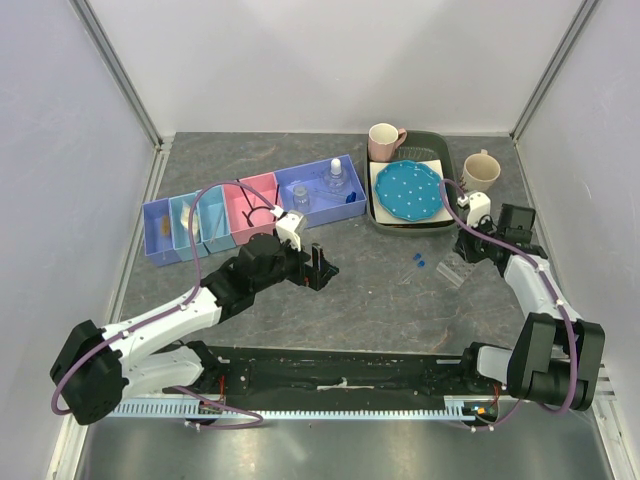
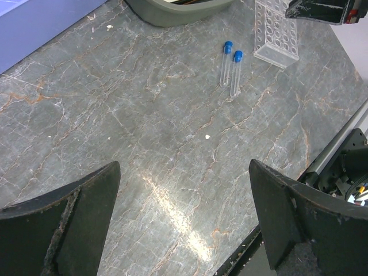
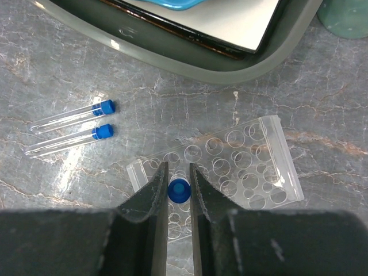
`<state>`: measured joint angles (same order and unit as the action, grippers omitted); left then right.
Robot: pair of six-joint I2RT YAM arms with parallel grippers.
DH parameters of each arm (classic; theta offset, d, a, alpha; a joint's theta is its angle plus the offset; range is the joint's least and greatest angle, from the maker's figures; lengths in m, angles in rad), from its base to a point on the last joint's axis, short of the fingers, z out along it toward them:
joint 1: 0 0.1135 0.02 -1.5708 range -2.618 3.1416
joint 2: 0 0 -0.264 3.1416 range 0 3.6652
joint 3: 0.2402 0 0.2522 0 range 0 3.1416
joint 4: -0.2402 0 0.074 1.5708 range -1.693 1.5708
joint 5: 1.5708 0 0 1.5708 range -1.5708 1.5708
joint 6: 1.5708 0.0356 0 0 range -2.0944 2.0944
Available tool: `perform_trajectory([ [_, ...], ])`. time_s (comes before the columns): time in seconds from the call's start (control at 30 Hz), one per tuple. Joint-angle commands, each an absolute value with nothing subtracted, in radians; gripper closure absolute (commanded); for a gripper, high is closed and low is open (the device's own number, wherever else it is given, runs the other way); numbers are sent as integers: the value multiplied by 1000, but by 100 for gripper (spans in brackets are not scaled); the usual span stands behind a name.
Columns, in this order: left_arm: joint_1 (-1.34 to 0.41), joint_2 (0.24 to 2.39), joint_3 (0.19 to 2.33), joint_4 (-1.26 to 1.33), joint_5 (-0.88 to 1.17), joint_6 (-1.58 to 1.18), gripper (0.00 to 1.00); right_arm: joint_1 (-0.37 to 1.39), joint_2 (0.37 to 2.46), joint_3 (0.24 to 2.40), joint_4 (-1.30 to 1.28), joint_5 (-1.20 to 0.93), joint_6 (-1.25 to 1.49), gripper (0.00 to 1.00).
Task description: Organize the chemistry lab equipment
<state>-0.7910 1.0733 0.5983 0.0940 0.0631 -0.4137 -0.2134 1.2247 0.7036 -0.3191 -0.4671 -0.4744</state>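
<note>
The right end effector (image 3: pixel 177 171) pinches a blue-capped vial (image 3: pixel 179 190) upright over the clear tube rack (image 3: pixel 253 155), which sits on the marbled surface (image 3: pixel 322 115) just beside a grey tray (image 3: pixel 230 63). Two more vials (image 3: pixel 72 116) lie side by side on the surface near the rack. Well apart, the left end effector (image 2: pixel 184 167) hangs above the surface, its fingers spread wide.

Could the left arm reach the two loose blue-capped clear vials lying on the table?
Probably yes: the open left gripper faces the vials with only grey marble tabletop between.
</note>
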Motion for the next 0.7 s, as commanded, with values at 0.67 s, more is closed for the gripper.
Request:
perform_trajectory([
  [0.67,-787,1097,615,178,115,-417,2,-236,1147,667,-336,-476,-485,63],
])
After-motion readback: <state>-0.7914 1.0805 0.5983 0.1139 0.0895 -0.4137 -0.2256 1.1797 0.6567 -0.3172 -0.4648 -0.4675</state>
